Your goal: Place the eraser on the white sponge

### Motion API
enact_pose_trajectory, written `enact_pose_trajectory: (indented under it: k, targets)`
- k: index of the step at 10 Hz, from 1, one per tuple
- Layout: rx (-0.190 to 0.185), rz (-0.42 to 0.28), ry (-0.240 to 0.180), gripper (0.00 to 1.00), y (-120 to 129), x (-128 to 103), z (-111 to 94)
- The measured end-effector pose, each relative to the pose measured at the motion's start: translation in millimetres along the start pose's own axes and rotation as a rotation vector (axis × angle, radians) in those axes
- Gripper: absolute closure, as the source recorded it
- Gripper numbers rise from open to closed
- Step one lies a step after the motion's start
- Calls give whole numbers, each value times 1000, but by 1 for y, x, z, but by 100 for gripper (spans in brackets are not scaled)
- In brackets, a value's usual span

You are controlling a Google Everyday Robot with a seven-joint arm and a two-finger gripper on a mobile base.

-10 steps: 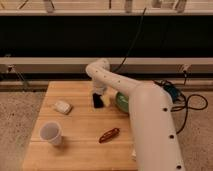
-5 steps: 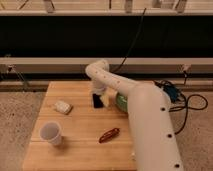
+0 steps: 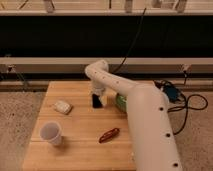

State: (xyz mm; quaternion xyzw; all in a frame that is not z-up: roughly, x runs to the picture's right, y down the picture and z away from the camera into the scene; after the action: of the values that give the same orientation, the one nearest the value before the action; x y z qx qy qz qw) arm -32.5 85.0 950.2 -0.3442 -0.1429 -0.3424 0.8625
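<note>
The white sponge [image 3: 62, 106] lies on the left part of the wooden table [image 3: 80, 145]. My gripper [image 3: 96, 101] hangs from the white arm over the table's middle back, right of the sponge. A small black thing, which looks like the eraser [image 3: 96, 102], sits at the gripper's tip just above or on the table. The gripper stands about a sponge-length and a half away from the sponge.
A white paper cup [image 3: 50, 133] stands at the front left. A reddish-brown elongated object [image 3: 109, 134] lies at the front middle. A green object [image 3: 120, 101] sits behind the arm at the right. Cables lie on the floor at right.
</note>
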Motion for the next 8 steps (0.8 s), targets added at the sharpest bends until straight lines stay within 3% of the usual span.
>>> enact_pose_trajectory:
  k: [5,8]
  targets:
    - [4,13,-6,99,-1,-3,2]
    - [1,10,0,100,-1,-4,0]
